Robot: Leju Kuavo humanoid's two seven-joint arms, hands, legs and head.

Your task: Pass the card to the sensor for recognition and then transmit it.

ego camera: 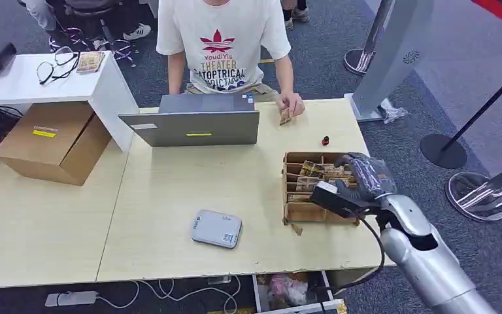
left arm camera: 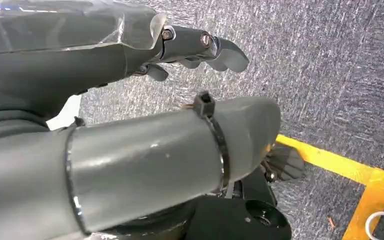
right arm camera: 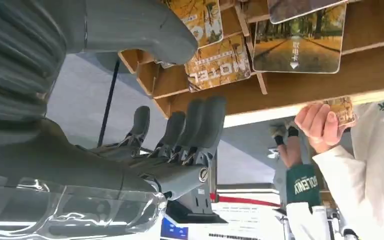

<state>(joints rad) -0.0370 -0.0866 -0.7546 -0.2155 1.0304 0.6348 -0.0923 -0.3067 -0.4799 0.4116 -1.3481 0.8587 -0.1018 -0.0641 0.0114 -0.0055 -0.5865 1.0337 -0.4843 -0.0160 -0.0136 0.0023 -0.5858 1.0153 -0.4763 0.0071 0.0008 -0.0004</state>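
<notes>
cards: they sit upright in the slots of the wooden card box (ego camera: 301,210) on the table's (ego camera: 170,190) right side. the right hand (ego camera: 365,175) hovers just over the box's right end. in the right wrist view a few cards (right arm camera: 220,65) lie between the thumb and the fingers (right arm camera: 200,125), but none is touching either, as far as the pictures show
counts: one card box, one grey sensor pad (ego camera: 216,228), one laptop (ego camera: 193,123), one small red thing (ego camera: 325,140) on the table beyond the box. cards in the box are too packed to count; about four faces show in the wrist view
right hand fingers: spread well apart from the thumb, nothing held, dark fingers side by side and bent toward the thumb
left hand: the left hand (left arm camera: 200,47) hangs over grey carpet with a yellow floor line (left arm camera: 360,180); fingers lightly curled, thumb apart, holding nothing
person: sits behind the laptop in a white t-shirt, person's hand (ego camera: 292,104) holds one card (ego camera: 285,116) at the table's far edge
sensor pad: lies flat near the table's front, well apart from the box, to its left
side stuff: cardboard box (ego camera: 52,140) on the left
</notes>
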